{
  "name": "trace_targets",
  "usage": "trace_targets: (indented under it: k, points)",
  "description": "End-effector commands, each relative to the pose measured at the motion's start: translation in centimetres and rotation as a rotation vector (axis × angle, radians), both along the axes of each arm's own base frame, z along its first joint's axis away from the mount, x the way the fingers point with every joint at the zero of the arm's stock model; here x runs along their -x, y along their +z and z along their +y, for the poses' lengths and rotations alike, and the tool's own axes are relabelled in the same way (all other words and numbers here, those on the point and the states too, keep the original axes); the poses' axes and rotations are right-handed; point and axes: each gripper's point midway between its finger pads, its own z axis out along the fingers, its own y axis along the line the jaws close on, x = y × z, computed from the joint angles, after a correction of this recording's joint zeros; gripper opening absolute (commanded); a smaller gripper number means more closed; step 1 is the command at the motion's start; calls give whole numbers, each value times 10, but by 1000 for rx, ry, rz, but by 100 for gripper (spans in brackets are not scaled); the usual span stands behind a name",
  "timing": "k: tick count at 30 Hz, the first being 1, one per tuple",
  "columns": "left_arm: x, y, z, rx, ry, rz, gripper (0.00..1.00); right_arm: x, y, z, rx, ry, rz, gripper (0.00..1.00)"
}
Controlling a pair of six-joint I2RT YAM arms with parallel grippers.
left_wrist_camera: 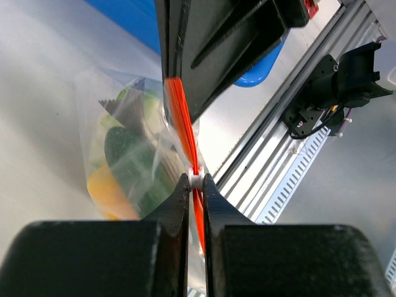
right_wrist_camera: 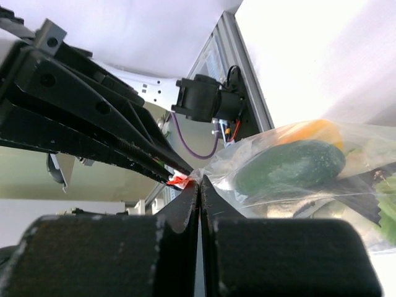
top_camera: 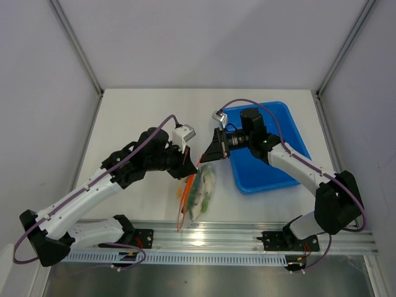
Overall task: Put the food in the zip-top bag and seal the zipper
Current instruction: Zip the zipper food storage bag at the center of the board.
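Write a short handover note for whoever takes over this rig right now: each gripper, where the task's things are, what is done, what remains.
Left gripper: jaws shut on the zipper, partway along it.
Right gripper: jaws shut on the zipper at the bag's corner.
Zip-top bag: held between both arms, beside the blue tray.
Done: food is inside the bag; green and yellow-orange pieces show through.
Left: finish the seal. Whether the strip is closed along its full length cannot be told.
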Motion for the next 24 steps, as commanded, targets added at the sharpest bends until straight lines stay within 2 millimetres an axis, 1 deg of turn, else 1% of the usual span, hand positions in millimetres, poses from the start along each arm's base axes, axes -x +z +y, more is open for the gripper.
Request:
trace_targets:
  k: [1,2,12,20,24]
  points:
    - [24,-3,4,8,-56,69,1,-21,27,-6,-57,-100,-112,0]
    - [26,-6,5,1,-56,76,1,-23,28,-8,-58,-110,-113,0]
    - [34,-8,17,-5,-41,81,1,-33,21,-15,-47,-156,-91,0]
    - [40,-13,25,-11,-24,94,1,-47,17,-22,-43,-192,-77,0]
    - [44,-12,29,-6,-15,94,1,-53,13,-24,-36,-204,-70,0]
